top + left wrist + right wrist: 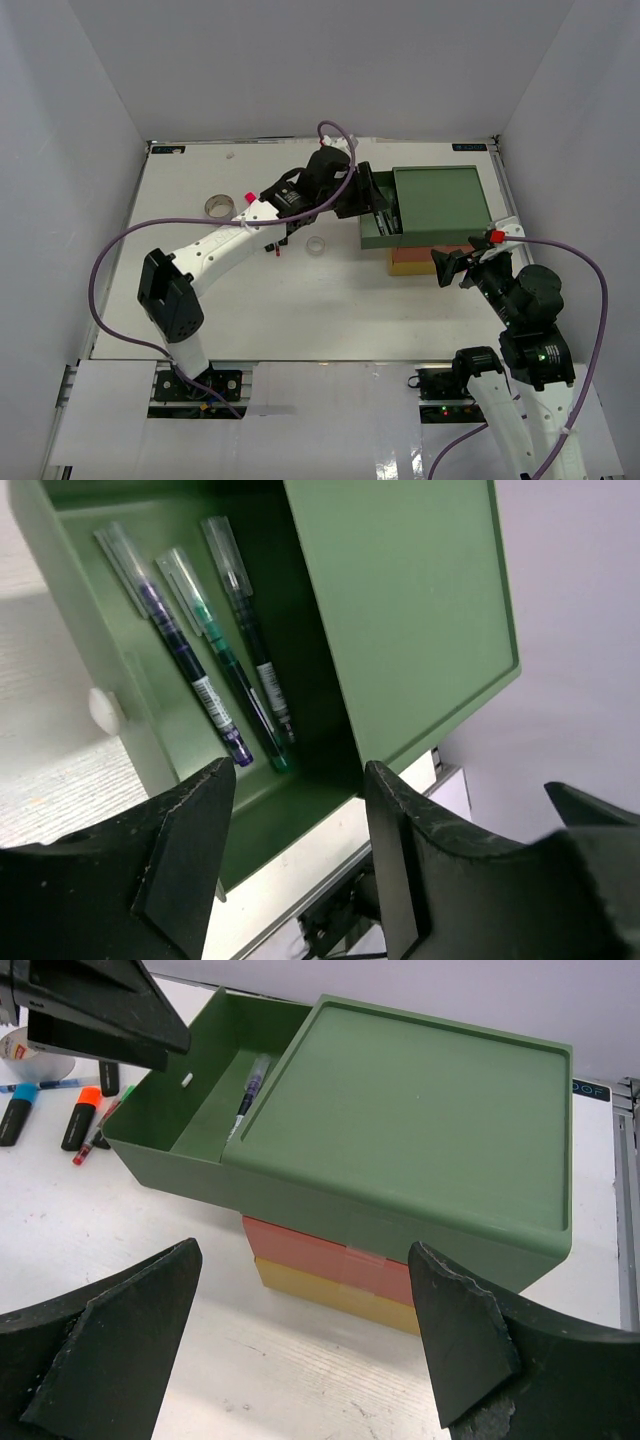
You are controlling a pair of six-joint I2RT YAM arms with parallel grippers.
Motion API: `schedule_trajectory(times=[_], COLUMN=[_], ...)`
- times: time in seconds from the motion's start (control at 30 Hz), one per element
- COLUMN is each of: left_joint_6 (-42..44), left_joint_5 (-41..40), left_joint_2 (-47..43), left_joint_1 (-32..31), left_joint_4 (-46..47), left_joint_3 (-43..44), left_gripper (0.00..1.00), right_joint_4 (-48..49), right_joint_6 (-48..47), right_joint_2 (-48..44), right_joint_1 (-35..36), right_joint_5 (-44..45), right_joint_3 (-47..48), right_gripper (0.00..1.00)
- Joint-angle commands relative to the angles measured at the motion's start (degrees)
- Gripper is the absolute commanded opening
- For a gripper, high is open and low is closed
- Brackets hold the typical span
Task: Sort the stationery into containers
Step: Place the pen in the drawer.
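Observation:
The stack of trays [440,203] stands at the far right: dark green top [420,1100], orange-red middle [320,1255], yellow bottom [330,1295]. The green drawer [120,630] is pulled out to the left. Three thin pens [215,700] lie inside it, and one pen [247,1090] shows in the right wrist view. My left gripper [375,203] is open and empty over the open drawer [295,845]. My right gripper [452,268] is open and empty in front of the stack [305,1350]. The grey tape roll [218,207] and the white tape roll [316,245] lie on the table.
Highlighters with a blue cap [18,1112] and an orange cap [85,1112] lie left of the drawer beside a thin red-tipped pen [92,1142]. A pink-capped highlighter [250,197] lies under the left arm. White walls enclose the table [330,310].

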Motion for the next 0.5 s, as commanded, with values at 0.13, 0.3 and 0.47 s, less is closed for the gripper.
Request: schedule_trajectory(times=[0.13,0.3,0.47], left_joint_6=[5.64,10.39,12.59], left_joint_5=[-13.95,-19.61,-15.48], left_joint_2=[-7.45,-12.37,-14.67], left_joint_1=[0.29,5.89,14.69], left_joint_4=[-5.26,-11.41,-12.39], left_joint_3=[0.85,-6.61,-19.53], left_gripper=[0.71,0.7,0.64], right_joint_4=[2.6,2.43,2.51], right_joint_6=[-0.75,-0.75,-0.83], right_joint_2=[-0.08,-0.61,-0.52], right_joint_1=[0.42,0.59,0.68], right_joint_5=[0.34,0.69,0.69], right_joint_3=[-0.12,-0.21,-0.65], right_gripper=[0.9,0.9,0.9])
